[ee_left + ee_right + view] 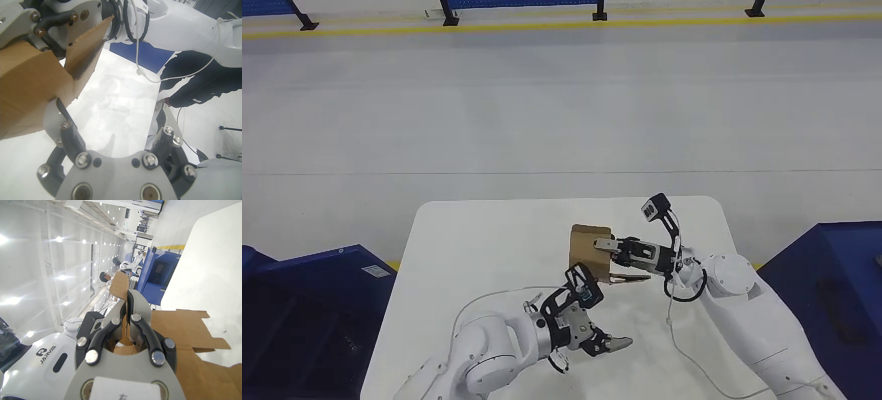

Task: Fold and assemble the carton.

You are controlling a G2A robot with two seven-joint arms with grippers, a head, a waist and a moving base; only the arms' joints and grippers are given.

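The carton (590, 243) is pinched in the clamped right end effector (126, 306) near the middle of the surface (472, 250), its body judged opened out but its flaps (189, 321) yet to be folded, while the left end effector (111, 115) is spread wide and empty beside it.

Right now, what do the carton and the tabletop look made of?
The brown folded carton: corrugated cardboard, matte, seemingly uncoated; a ragged, layered flap edge shows in the left wrist view. The white rounded table: smooth hard top with slight sheen, perhaps laminate or plastic; cannot tell which.
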